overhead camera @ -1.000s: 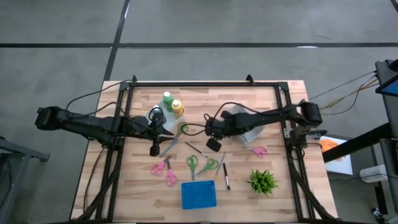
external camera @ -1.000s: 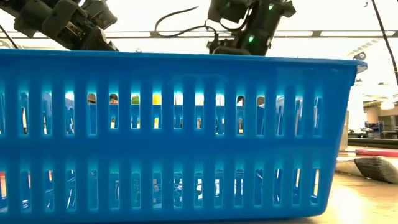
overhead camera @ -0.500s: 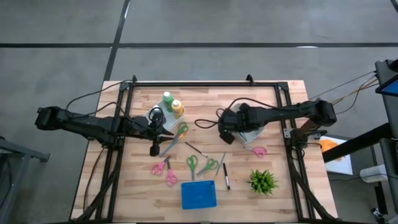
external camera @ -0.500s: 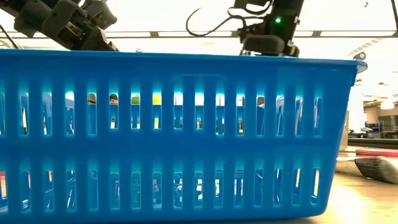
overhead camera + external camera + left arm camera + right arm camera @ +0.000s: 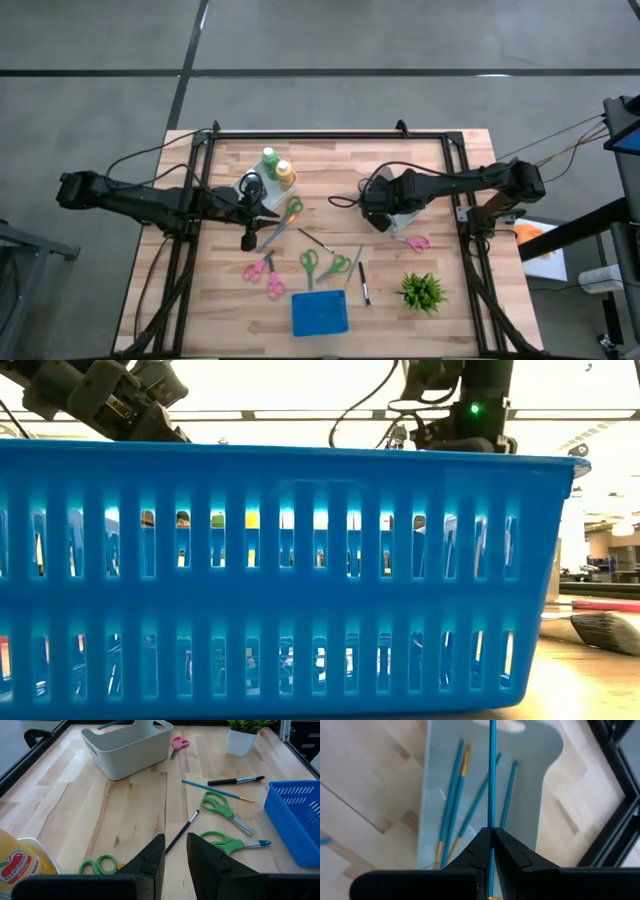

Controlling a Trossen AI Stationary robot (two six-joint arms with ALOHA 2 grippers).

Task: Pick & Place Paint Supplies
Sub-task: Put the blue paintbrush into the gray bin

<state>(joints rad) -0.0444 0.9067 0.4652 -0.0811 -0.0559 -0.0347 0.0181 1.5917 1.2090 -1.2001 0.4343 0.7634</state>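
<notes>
Your grey bin (image 5: 485, 795) holds four thin blue-handled brushes (image 5: 451, 805) lying loose on its smooth floor, and only the right wrist view lets you see them. From overhead the right arm covers most of that bin (image 5: 408, 215), so its contents are hidden there. In the left wrist view the bin (image 5: 127, 745) shows as a rounded, matte tub with cut-out handles.

Your right gripper (image 5: 491, 845) hangs directly over the bin with its fingers pinched tight on one more blue brush (image 5: 492, 775), whose slim shaft points out over the bin's opening.

The blue basket (image 5: 290, 580), well apart from the bin toward the table's front edge, is slotted plastic; the low view looks straight into its wall and I cannot tell what is inside.

Your left gripper (image 5: 174, 857) sits across the table from the bin, its fingers a narrow gap apart with nothing between them. Just beside it stand the green bottle (image 5: 269, 158) and the yellow-orange bottle (image 5: 285, 173).

Still lying on the wooden table (image 5: 330, 150) between bin and basket are a dark-handled brush (image 5: 181, 831), a blue brush (image 5: 215, 791) and a thicker black one (image 5: 235, 780).
</notes>
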